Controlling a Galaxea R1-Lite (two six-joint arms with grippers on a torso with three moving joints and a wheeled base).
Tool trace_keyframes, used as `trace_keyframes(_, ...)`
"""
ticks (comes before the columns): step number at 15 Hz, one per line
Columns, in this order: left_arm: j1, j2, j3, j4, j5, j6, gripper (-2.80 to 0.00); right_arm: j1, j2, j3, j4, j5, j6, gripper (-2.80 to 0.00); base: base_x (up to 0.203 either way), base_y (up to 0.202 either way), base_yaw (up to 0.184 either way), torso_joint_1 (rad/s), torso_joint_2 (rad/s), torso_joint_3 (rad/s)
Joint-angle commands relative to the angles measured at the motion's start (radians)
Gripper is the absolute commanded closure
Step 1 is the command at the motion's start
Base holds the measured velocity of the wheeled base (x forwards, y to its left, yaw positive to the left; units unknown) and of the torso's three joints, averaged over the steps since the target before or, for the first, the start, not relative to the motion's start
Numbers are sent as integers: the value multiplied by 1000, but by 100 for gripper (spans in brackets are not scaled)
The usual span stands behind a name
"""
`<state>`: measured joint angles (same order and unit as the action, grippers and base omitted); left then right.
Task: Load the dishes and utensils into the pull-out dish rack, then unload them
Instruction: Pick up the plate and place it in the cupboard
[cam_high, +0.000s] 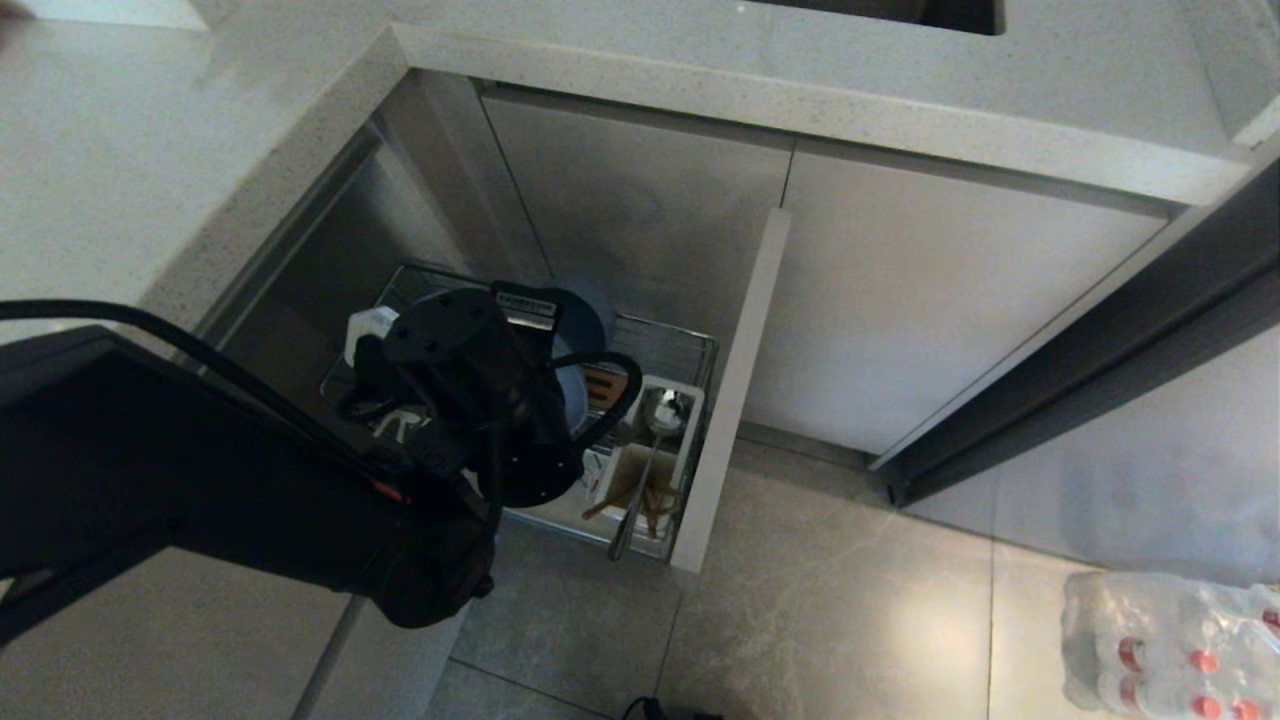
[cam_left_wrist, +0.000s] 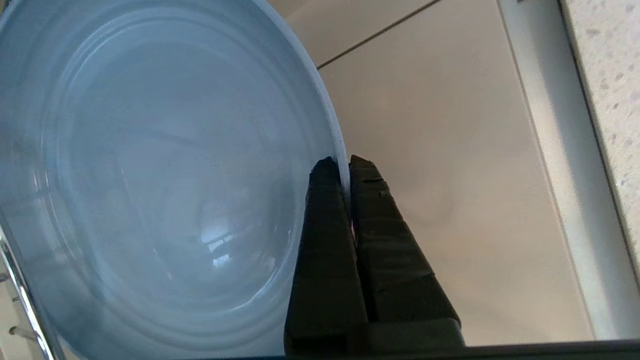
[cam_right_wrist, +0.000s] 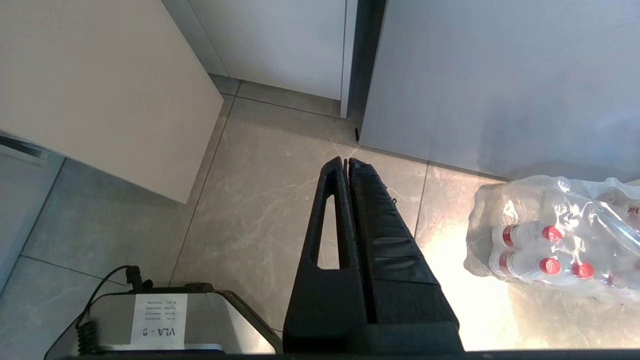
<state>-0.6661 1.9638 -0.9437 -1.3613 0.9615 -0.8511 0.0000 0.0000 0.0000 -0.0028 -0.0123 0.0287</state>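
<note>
The left tool (cam_left_wrist: 345, 165) was clenched on the rim of the light-blue plate (cam_left_wrist: 150, 175), one finger on each face, down in the pull-out dish rack (cam_high: 690, 350) below the counter (cam_high: 150, 150). The plate stood on edge near the rack's middle; whether it was going in or coming out I couldn't tell. Next it needed a straight move along the slot. The spoon (cam_high: 655, 430) and chopsticks (cam_high: 640, 495) sat in the front-corner cup. The right tool (cam_right_wrist: 347, 162) hung pressed together over the floor.

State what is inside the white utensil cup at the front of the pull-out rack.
In the white utensil cup stand the silver spoon and wooden chopsticks. The cup's floor is hidden by them.
</note>
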Motion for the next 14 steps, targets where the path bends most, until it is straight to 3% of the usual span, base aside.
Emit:
trace_keyframes(1,10,24,2,-4,5,-8,0,0,2,0,0,0,0,0,0,0,0,0,0,0)
trace_keyframes(14,25,78,2,19,5,-29,0,0,2,0,0,0,0,0,0,0,0,0,0,0)
